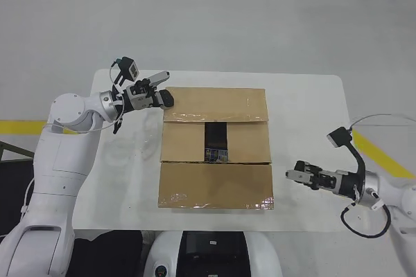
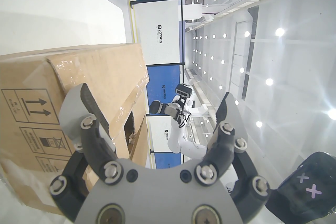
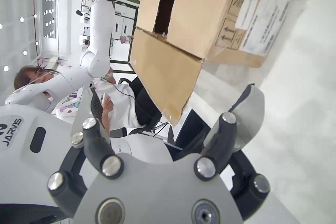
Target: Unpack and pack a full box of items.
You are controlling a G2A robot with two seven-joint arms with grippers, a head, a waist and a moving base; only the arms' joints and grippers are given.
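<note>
Top view: a brown cardboard box [image 1: 215,185] sits mid-bench on the white bench [image 1: 305,104], its near long outer flap folded out toward the robot, the far one lying closed over the box top. The two short inner flaps lie nearly level, with a dark slot [image 1: 216,142] between them where packed goods show, too small to identify.

The left claw [image 1: 161,88] hangs at the box's far left corner, just beside the outer flap [image 1: 215,104]; whether it touches the cardboard cannot be told. The right claw [image 1: 295,174] hovers off the box's right side, apart from it, near the front corner. Both are released, fingers spread wide with nothing between them.

By the look of it, unpacking is in its opening stage: only the near outer flap folded out, inner flaps not yet lifted, nothing out of the box. The next move seems to call for the right claw to go to the right edge of the near outer flap while the left stays at the far one, without crushing the cardboard or shoving the box across the bench.

The left wrist view, past the spread left claw [image 2: 153,101], shows the box [image 2: 105,70] from the side, with printed arrows and handling marks hidden from above. The right wrist view, over the right claw [image 3: 170,99], adds white paper labels on another wall of the box [image 3: 189,7].
</note>
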